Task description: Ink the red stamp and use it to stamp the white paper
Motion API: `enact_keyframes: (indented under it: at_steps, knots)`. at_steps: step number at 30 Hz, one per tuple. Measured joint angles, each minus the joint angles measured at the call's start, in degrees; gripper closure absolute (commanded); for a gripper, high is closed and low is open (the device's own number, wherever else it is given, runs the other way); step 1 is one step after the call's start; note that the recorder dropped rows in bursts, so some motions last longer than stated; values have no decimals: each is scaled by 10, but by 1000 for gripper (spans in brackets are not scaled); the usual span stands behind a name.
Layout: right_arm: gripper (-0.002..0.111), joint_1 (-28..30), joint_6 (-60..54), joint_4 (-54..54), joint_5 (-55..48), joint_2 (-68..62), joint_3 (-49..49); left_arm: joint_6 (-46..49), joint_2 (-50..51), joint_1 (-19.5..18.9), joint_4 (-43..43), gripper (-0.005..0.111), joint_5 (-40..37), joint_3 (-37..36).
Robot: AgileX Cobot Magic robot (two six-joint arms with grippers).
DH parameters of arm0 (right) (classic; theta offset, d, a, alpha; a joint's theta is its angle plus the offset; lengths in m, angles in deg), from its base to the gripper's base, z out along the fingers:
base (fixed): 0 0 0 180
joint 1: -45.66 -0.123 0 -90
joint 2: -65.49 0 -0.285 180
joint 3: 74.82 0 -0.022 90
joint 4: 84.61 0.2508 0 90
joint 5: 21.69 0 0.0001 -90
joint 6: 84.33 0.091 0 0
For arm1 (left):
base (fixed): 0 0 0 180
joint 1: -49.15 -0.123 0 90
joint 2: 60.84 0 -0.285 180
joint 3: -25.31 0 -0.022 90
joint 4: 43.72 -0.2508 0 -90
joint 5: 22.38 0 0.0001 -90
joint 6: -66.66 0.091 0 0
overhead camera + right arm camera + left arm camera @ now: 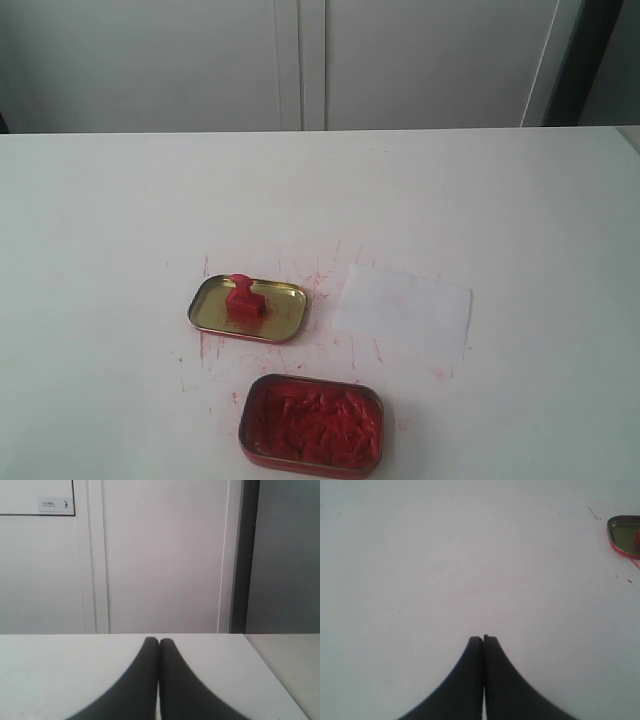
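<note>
Red stamp (244, 297) in gold tin (286, 312), white table (100, 220) — red-smeared, pale doors (400, 60) behind

A broad white desk (120, 200), scuffed with faint red scratches, runs back to a pale panelled wall (150, 60) with vertical seams. A dark upright strip (590, 60) borders the wall. The light is soft and even.

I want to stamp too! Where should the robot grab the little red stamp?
Probably by the narrow knob on top of the stamp, coming straight down from above. It stands upright, base down, in the shallow lid, whose rim would get in the way of a low sideways reach.
</note>
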Motion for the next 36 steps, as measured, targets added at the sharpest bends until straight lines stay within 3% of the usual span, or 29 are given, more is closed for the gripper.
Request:
enact_keyframes:
  at_steps: [6,20,36]
  knots:
    - [108,0,0,0,-62,-47,-40,0,0,0,0,107,0,0]
    - [108,0,-10,1,-82,-332,-145,0,0,0,0,107,0,0]
    - [108,0,-10,26,-151,-550,-250,0,0,0,0,107,0,0]
